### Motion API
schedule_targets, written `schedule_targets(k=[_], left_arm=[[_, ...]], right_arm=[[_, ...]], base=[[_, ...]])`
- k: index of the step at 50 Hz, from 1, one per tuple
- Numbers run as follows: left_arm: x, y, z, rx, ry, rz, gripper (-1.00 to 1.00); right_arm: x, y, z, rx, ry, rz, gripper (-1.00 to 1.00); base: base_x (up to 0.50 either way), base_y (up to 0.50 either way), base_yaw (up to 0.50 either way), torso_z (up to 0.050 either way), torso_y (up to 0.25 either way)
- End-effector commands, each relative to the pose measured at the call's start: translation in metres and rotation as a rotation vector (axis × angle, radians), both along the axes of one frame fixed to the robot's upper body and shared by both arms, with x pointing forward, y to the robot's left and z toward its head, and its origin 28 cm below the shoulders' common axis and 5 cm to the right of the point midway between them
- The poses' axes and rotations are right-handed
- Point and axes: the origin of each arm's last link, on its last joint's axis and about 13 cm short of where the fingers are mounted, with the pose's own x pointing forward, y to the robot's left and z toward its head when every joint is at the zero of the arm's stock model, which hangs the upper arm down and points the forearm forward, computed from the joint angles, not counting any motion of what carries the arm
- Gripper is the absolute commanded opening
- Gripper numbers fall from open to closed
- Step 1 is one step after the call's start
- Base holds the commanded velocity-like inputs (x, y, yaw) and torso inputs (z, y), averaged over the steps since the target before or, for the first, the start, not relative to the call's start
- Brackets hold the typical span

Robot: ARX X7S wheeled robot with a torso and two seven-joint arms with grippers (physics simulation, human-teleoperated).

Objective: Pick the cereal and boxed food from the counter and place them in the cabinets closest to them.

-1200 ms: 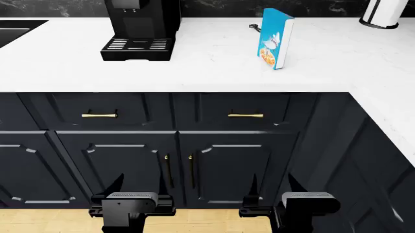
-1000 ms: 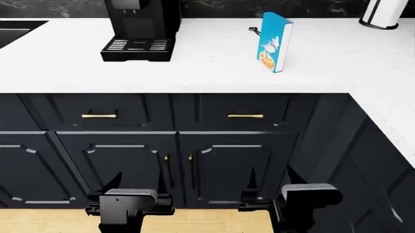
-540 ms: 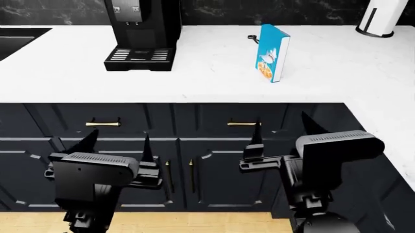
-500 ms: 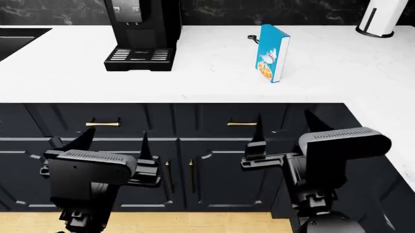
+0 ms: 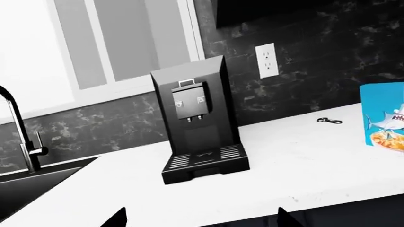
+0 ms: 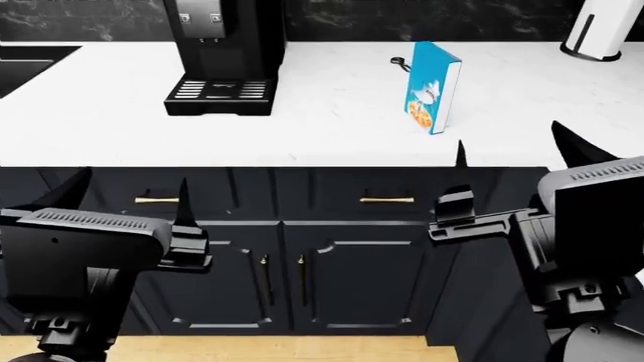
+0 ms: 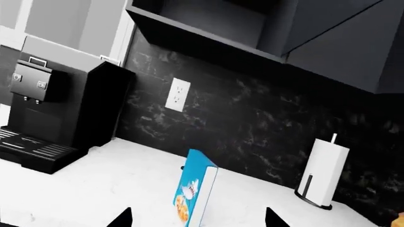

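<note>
The cereal [image 6: 433, 87] is a thin bright-blue box standing upright on the white counter [image 6: 322, 132], right of centre. The right wrist view shows the cereal [image 7: 196, 191] straight ahead, and the left wrist view catches the cereal [image 5: 383, 124] at its edge. My left gripper [image 6: 131, 188] hangs open in front of the lower cabinet fronts, below the counter edge. My right gripper [image 6: 510, 143] is open too, its tips level with the counter's front edge, short of the box. Nothing sits between either pair of fingers. The boxed food is in view.
A black coffee machine [image 6: 222, 53] stands at the counter's back left, beside a dark sink [image 6: 20, 64] with a faucet [image 5: 16, 123]. A white paper-towel roll [image 6: 602, 30] stands back right. A small dark item [image 6: 400, 62] lies behind the box. An open upper cabinet [image 7: 196, 19] hangs above.
Both arms have risen from near the floor to about counter height, and the grippers now show larger. The cereal has not moved on the counter.
</note>
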Motion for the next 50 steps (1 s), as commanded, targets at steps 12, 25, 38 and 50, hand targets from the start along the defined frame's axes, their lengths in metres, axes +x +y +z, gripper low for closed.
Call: schedule_targets(k=[12,25,38,50], left_arm=[[-0.001,0.012,0.016,0.081,-0.004,0.049,1.00],[0.001,0.012,0.021,0.070,-0.037,0.030,1.00],[0.000,0.011,0.023,0.071,-0.040,0.031,1.00],[-0.037,-0.002,0.040,-0.069,-0.041,-0.364,1.00]], right_arm=[[-0.014,-0.020,0.026,-0.062,0.009,-0.026,1.00],[-0.010,-0.022,0.031,-0.007,-0.014,-0.027,1.00],[-0.010,-0.023,0.033,0.001,-0.029,-0.017,1.00],[-0.011,-0.022,0.039,0.004,-0.044,-0.017,1.00]], base=[[0.30,0.21,0.00,0.050,0.000],[0.41,0.08,0.00,0.008,0.000],[0.50,0.00,0.00,0.000,0.000],[0.48,-0.04,0.00,0.000,0.001]])
